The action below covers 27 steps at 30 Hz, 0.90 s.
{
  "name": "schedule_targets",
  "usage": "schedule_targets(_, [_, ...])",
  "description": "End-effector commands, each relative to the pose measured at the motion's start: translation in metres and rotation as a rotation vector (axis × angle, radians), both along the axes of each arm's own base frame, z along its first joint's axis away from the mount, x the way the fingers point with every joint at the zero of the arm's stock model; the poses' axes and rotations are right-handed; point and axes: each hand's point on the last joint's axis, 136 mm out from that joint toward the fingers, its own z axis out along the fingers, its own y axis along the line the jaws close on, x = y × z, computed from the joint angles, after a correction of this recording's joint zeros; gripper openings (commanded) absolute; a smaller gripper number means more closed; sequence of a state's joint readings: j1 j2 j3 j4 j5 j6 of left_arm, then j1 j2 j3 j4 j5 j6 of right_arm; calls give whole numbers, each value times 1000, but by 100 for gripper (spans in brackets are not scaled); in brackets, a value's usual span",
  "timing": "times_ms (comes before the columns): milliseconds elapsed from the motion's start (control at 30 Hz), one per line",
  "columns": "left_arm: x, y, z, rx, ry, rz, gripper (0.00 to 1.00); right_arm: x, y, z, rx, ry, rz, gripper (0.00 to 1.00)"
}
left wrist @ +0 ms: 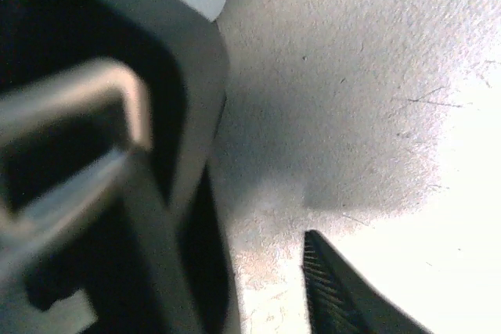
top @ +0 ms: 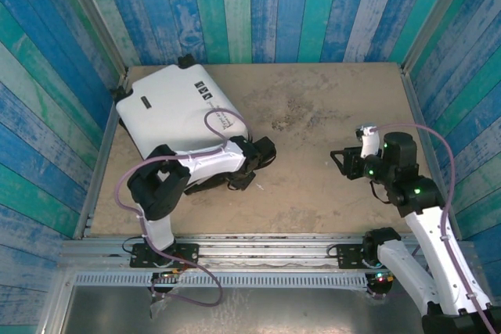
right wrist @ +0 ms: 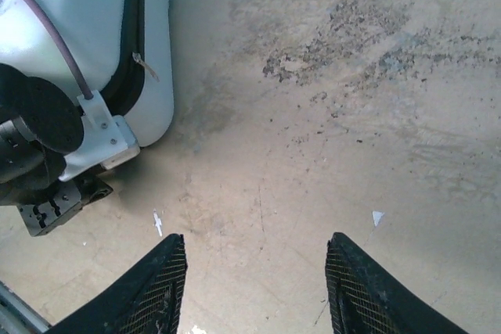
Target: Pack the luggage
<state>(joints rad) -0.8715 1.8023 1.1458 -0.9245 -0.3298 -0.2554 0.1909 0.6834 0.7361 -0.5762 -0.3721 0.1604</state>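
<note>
Suitcase (top: 176, 111) closed. Left hand (top: 262, 152) at its near right corner; grip cannot be told. Right hand (right wrist: 257, 240) spread, empty, well right of it.

Low left claw (top: 262, 152); right claw (right wrist: 257, 240) agape, empty, well tilted.

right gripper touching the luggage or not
Apart. The top external view shows a wide stretch of bare table between the right gripper and the luggage.
</note>
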Motion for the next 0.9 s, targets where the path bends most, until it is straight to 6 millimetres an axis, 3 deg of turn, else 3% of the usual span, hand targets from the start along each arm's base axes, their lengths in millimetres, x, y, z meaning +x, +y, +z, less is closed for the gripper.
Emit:
schedule_targets(0, [-8, -76, -5, -400, 45, 6, 22, 2, 7, 5, 32, -46, 41, 49])
schedule_targets(167, [-13, -79, 20, -501, -52, -71, 0, -1, 31, 10, 95, -129, 192, 47])
schedule_targets(333, [-26, -82, 43, -651, -115, -147, 0, -2, 53, 1, 143, -179, 258, 47])
schedule_targets(500, [-39, -83, 52, -735, -144, -236, 1, -3, 80, -32, 125, -142, 284, 49])
schedule_targets(533, [-41, -83, 55, -758, -155, -251, 6, -2, 85, -38, 124, -135, 284, 50])
schedule_targets(600, [-41, -83, 64, -781, -182, -258, 43, -3, 93, -48, 121, -123, 290, 49])
schedule_targets(633, [-39, -80, 69, -767, -198, -255, 50, -2, 96, -52, 115, -113, 289, 49])
schedule_targets(700, [-30, -69, 75, -701, -231, -213, 56, 0, 98, -56, 105, -99, 275, 49])
schedule_targets(867, [-29, -40, 85, -534, -203, -105, 58, 9, 93, -49, 83, -118, 228, 49])
